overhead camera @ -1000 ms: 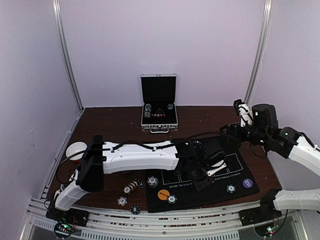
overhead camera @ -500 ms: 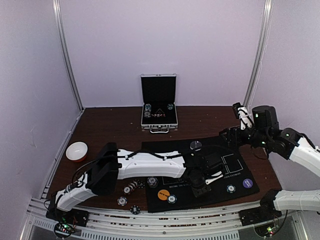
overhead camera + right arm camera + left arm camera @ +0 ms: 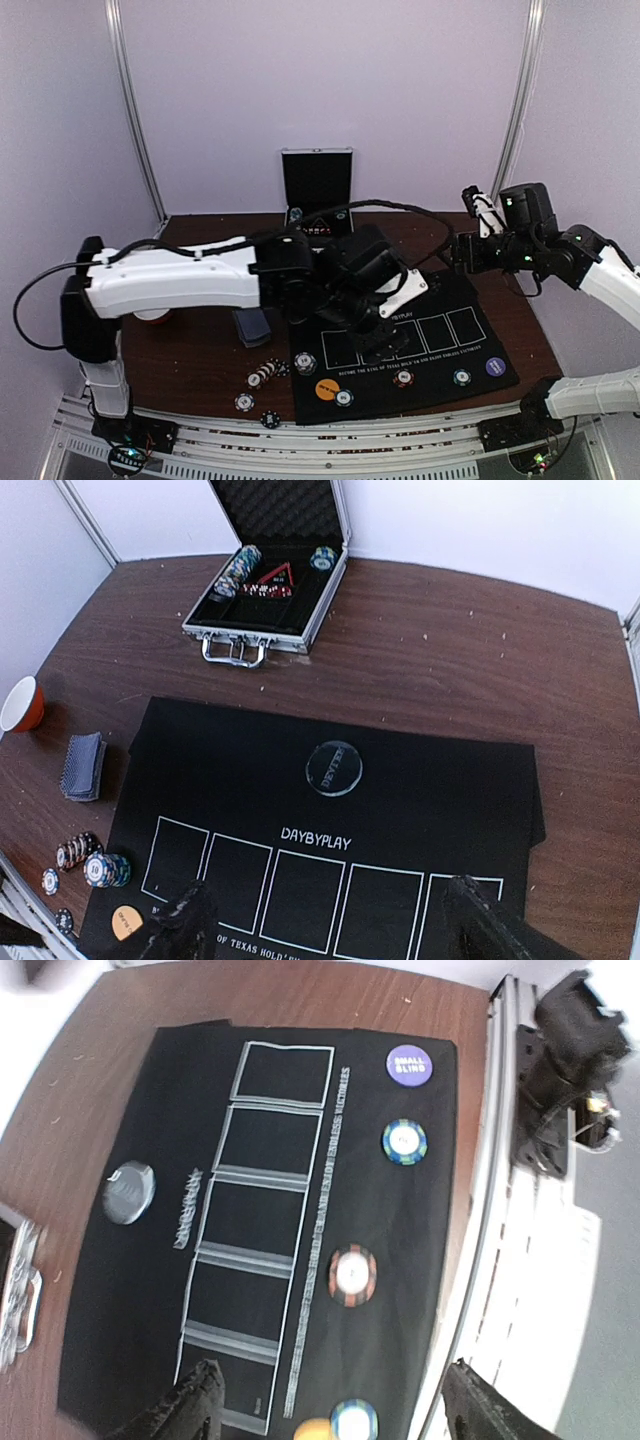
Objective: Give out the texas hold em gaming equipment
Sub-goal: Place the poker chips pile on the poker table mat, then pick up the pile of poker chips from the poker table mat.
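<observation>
On the black felt mat (image 3: 436,352) lie a red-edged chip (image 3: 403,378), a blue-green chip (image 3: 461,377), a purple button (image 3: 495,366), an orange button (image 3: 326,389) and two more chips (image 3: 343,398). My left gripper (image 3: 383,345) hangs open and empty above the mat. In its wrist view the red-edged chip (image 3: 352,1275) lies free between and beyond the left gripper's (image 3: 330,1375) tips. My right gripper (image 3: 462,255) hovers open and empty over the mat's far right. Its view shows the silver dealer button (image 3: 334,767) well beyond the right gripper's tips. The card deck (image 3: 252,326) rests left of the mat.
The open silver case (image 3: 270,590) holding chips stands at the back. Left of the mat's front lie a toppled chip stack (image 3: 262,375) and loose chips (image 3: 244,402). A red-and-white cup (image 3: 20,703) sits far left. The metal rail (image 3: 500,1210) runs along the table's near edge.
My left gripper opened and rose back from the mat's front, leaving the red-edged chip lying there. The left arm swung up and leftward. The right arm barely moved.
</observation>
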Motion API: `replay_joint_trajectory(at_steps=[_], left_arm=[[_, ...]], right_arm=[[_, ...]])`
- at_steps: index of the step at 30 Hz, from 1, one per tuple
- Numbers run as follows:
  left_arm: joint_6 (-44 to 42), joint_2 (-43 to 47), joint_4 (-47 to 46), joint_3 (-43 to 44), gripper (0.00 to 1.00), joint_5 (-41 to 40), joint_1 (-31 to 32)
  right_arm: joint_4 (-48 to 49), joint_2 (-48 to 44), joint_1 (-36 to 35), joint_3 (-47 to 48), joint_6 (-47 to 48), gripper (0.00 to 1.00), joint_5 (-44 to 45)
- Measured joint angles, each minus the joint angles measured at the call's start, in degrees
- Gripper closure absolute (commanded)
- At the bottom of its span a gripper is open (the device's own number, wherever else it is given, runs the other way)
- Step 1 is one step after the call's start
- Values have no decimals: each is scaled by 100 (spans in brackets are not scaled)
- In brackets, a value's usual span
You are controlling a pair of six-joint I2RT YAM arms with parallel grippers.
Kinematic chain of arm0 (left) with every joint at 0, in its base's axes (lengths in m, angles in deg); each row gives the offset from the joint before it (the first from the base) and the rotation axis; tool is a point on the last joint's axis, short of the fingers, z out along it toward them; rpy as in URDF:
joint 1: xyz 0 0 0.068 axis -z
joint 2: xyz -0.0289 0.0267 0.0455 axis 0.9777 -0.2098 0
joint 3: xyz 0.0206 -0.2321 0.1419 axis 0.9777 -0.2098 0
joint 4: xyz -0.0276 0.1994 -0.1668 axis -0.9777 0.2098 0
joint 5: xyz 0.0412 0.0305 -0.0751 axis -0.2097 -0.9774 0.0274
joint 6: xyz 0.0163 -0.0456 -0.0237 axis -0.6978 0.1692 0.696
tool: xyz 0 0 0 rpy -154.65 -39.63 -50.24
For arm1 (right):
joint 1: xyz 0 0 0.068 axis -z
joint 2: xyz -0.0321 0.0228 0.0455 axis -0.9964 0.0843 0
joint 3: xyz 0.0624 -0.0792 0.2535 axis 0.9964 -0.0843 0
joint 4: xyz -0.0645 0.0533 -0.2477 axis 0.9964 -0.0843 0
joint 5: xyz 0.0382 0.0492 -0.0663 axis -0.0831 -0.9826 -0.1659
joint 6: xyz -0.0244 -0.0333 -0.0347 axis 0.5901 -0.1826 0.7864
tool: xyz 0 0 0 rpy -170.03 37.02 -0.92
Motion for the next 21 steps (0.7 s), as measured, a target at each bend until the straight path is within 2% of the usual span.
replay_joint_trajectory(at_steps=[2, 6, 9, 13, 16, 21], left_arm=[[116, 756, -92, -743, 17, -31, -26], [533, 2092, -122, -2315, 12, -96, -247], [979, 2907, -22, -3477, 6, -216, -798], [1504, 3764, 61, -4688, 4, -433, -1578], [1801, 4242, 199, -5198, 4, -586, -1729], [2017, 4350, 177, -5431, 4, -656, -1725]], right_arm=[[-116, 151, 2, -28, -164, 24, -140], [-203, 442, -92, -284, -623, 24, -343], [-299, 723, -450, -568, -981, 19, -297], [-485, 1244, -1449, -837, -1460, 6, -107], [-529, 1690, -2085, -968, -1733, 4, -85], [-494, 2302, -2640, -1117, -2031, 8, -105]])
